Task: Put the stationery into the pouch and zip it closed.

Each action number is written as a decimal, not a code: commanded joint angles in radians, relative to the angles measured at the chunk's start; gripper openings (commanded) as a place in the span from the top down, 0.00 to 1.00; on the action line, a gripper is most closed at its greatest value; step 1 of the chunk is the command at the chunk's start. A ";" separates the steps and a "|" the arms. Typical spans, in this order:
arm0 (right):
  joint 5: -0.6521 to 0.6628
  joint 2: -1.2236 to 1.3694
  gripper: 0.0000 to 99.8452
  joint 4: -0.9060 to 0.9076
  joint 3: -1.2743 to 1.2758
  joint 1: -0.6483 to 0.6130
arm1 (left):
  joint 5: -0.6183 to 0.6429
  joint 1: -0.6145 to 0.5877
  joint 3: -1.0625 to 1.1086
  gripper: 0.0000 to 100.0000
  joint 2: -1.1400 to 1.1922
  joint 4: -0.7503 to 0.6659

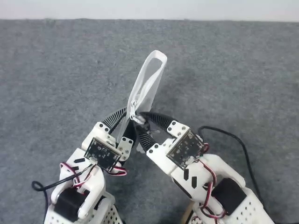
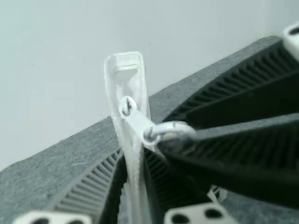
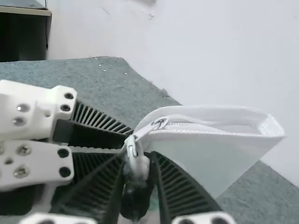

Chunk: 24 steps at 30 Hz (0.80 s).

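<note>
A white, translucent mesh zip pouch (image 1: 148, 81) is held up off the grey, felt-covered bench (image 1: 56, 70) near the middle of the high view. It stands on edge, with its free end pointing toward 1 o'clock and its near end down between the two arms.

The left arm comes in from 7 o'clock. Its end effector (image 1: 124, 127) is narrowed onto the pouch's near end, with the fabric pinched between its black ribbed fingers (image 2: 93, 191). The right arm comes in from 5 o'clock. Its end effector (image 1: 141, 117) is closed on the white zipper pull tab (image 3: 135, 156), and its tips meet just beside the left one's.

The metal slider (image 3: 159, 123) sits at the near end of the pouch, close to both end effectors. In the right wrist view, the zip line running from it to the far corner gapes open. The fabric there is flat and slack. What the pouch holds cannot be made out through the mesh.

A black cable (image 1: 243, 149) trails across the bench at 4 o'clock beside the right arm.
</note>
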 commanded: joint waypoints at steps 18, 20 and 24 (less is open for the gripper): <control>-0.123 0.010 0.99 -0.277 -0.100 0.159 | -0.009 -0.005 0.012 0.99 0.003 0.020; -0.124 0.047 0.99 -0.291 -0.100 0.185 | -0.009 -0.005 0.012 0.99 0.003 0.020; -0.126 0.171 0.99 -0.360 -0.100 0.242 | -0.009 -0.005 0.012 0.99 0.003 0.020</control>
